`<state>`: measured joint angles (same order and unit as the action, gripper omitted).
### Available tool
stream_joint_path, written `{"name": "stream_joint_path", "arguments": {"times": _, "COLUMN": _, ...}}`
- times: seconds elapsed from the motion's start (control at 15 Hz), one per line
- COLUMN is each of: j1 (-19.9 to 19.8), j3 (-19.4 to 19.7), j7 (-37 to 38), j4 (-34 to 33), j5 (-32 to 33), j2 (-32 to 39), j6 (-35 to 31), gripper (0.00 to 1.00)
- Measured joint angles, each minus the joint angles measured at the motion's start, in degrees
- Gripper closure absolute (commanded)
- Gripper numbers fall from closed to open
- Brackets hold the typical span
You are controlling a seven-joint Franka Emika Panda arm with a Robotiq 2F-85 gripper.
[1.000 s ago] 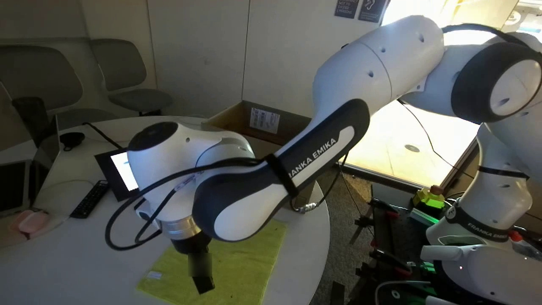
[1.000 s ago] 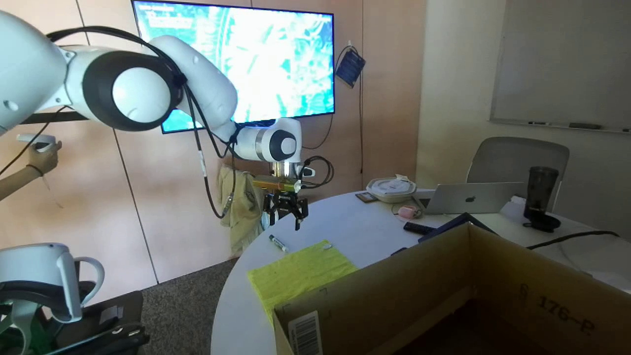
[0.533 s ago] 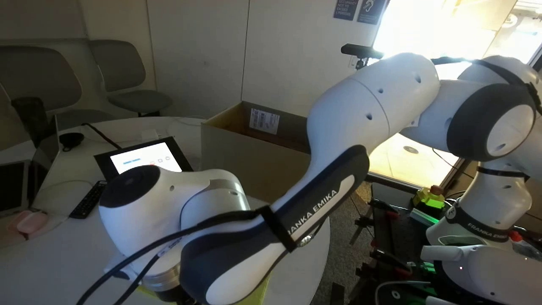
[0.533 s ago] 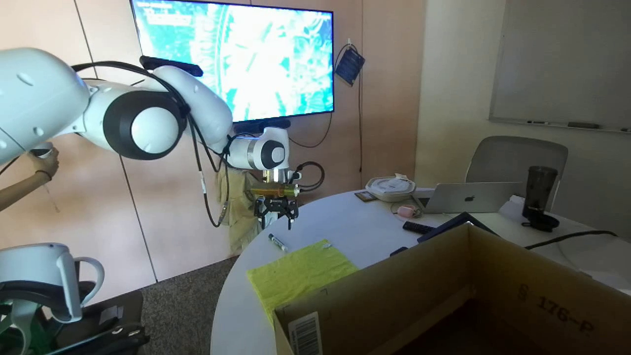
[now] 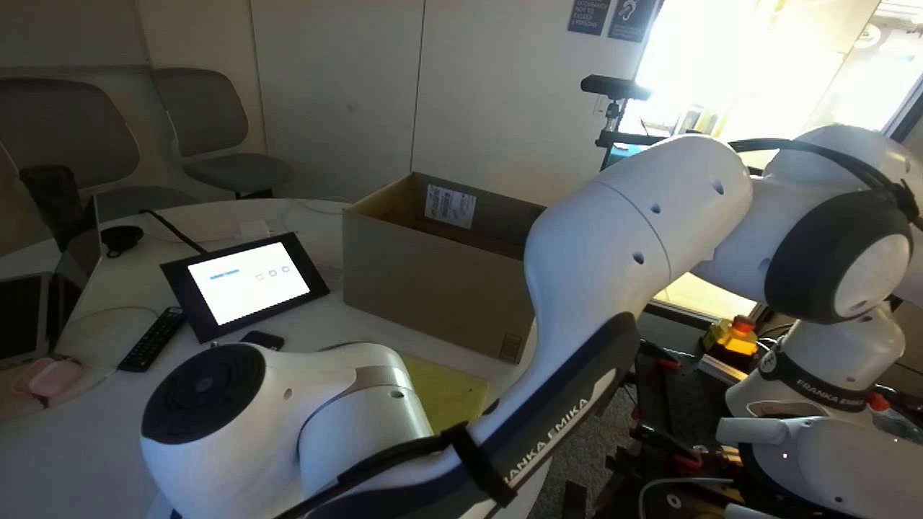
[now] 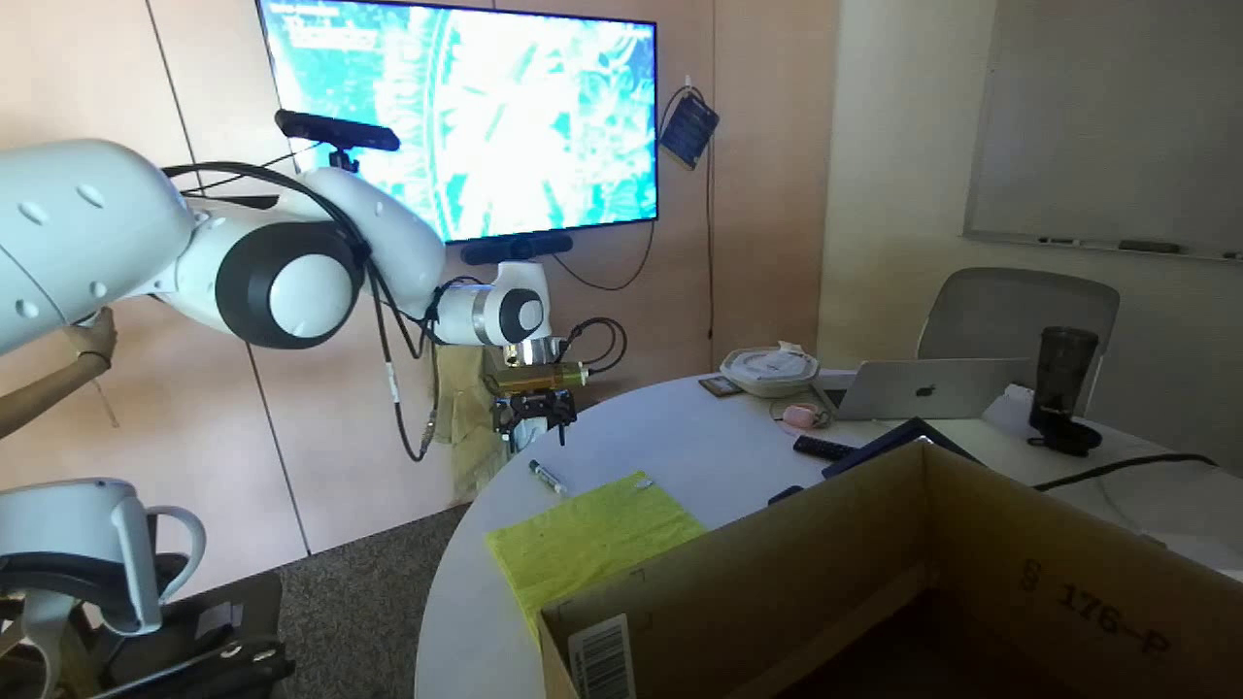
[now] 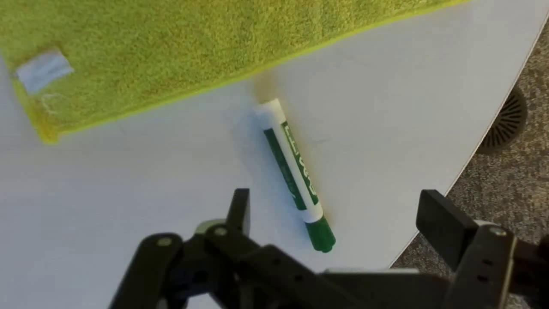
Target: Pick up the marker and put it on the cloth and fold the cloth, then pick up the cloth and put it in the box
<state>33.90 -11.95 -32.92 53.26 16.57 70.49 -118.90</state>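
Observation:
The marker (image 7: 296,171), white with a green label and green cap, lies on the table apart from the cloth's edge; it also shows in an exterior view (image 6: 549,479). Flat and unfolded, the yellow-green cloth (image 7: 171,51) has a small white tag at one corner. My gripper (image 7: 336,208) stands open above the table. The marker's cap end appears between its fingers (image 7: 240,210) in the wrist view, touched by neither. Beside the cloth is the brown cardboard box (image 6: 777,573), open at the top. In an exterior view the arm hides the marker, and the gripper is out of sight.
A tablet (image 5: 249,285), a remote (image 5: 151,339) and a small dark object (image 5: 262,340) lie on the table. Farther off are a laptop (image 6: 927,390), a white container (image 6: 770,372) and a dark cup (image 6: 1063,374). The table's edge (image 7: 484,137) runs close by the gripper.
The arm has come down, and in an exterior view the gripper has shifted only slightly left. Its jaws have stayed apart. Marker, cloth and box have not moved.

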Motion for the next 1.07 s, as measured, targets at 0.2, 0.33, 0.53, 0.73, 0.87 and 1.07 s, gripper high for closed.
{"name": "stream_joint_path", "arguments": {"times": 0.2, "j1": 0.5, "j3": 0.0, "j7": -4.0, "j4": -2.1, "j5": 0.0, "j2": 2.2, "j6": -2.0, "gripper": 0.00}}
{"name": "stream_joint_path", "arguments": {"times": 0.33, "j1": 0.6, "j3": -0.2, "j7": -5.7, "j4": -3.4, "j5": 0.0, "j2": 3.9, "j6": -2.7, "gripper": 0.00}}
{"name": "stream_joint_path", "arguments": {"times": 0.53, "j1": 0.6, "j3": -0.3, "j7": -7.5, "j4": -5.1, "j5": 0.0, "j2": 6.4, "j6": -2.9, "gripper": 0.00}}
{"name": "stream_joint_path", "arguments": {"times": 0.73, "j1": 0.7, "j3": -0.2, "j7": -8.5, "j4": -6.8, "j5": 0.0, "j2": 8.6, "j6": -2.9, "gripper": 0.00}}
{"name": "stream_joint_path", "arguments": {"times": 0.87, "j1": 0.6, "j3": -0.2, "j7": -8.9, "j4": -8.0, "j5": -0.1, "j2": 9.8, "j6": -2.9, "gripper": 0.00}}
{"name": "stream_joint_path", "arguments": {"times": 1.07, "j1": 0.6, "j3": -0.1, "j7": -9.0, "j4": -9.5, "j5": -0.3, "j2": 11.3, "j6": -2.8, "gripper": 0.26}}
